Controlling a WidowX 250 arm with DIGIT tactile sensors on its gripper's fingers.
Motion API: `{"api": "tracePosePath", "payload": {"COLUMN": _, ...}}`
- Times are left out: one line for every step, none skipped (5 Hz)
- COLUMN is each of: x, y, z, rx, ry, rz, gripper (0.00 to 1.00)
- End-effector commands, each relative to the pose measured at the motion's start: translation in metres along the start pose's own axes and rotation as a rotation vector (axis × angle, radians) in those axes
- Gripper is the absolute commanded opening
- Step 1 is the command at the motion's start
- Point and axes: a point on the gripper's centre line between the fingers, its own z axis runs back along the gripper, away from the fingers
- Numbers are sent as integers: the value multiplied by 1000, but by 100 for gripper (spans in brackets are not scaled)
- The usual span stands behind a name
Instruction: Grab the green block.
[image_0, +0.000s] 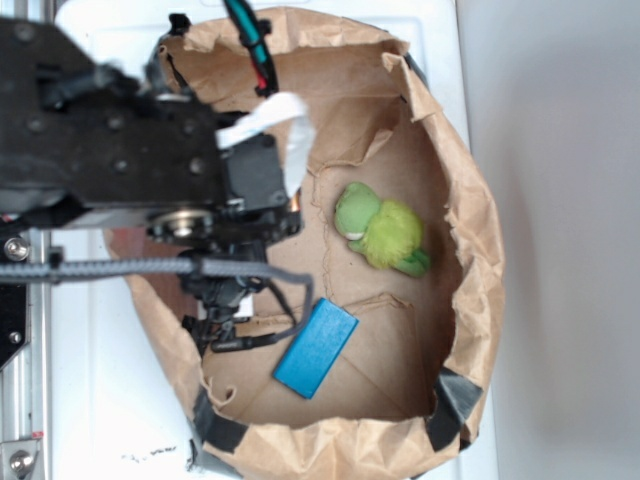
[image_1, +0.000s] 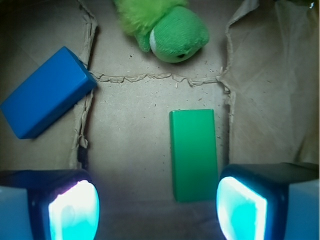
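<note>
The green block (image_1: 194, 154) lies flat on the brown paper floor in the wrist view, long side running away from me. My gripper (image_1: 157, 210) hangs above it, open, jaws wide apart with nothing between them. The block sits just ahead of the gap, close to the right fingertip (image_1: 240, 207) and far from the left fingertip (image_1: 75, 210). In the exterior view the arm (image_0: 130, 150) covers the left half of the bag, and the green block is hidden under it.
A blue block (image_1: 45, 97) lies at the left in the wrist view, at the front middle of the bag in the exterior view (image_0: 315, 347). A fuzzy green plush toy (image_1: 170, 27) sits at the far side (image_0: 380, 228). Crumpled paper bag walls (image_0: 470, 220) ring everything.
</note>
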Motion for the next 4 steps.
{"api": "tracePosePath", "payload": {"x": 21, "y": 12, "z": -2, "rx": -36, "ry": 0, "rz": 27, "gripper": 100}}
{"api": "tracePosePath", "payload": {"x": 23, "y": 19, "z": -4, "rx": -44, "ry": 5, "rz": 38, "gripper": 100}}
{"api": "tracePosePath", "payload": {"x": 26, "y": 27, "z": -14, "rx": -21, "ry": 26, "rz": 18, "gripper": 100}}
{"api": "tracePosePath", "payload": {"x": 26, "y": 27, "z": -14, "rx": -21, "ry": 26, "rz": 18, "gripper": 100}}
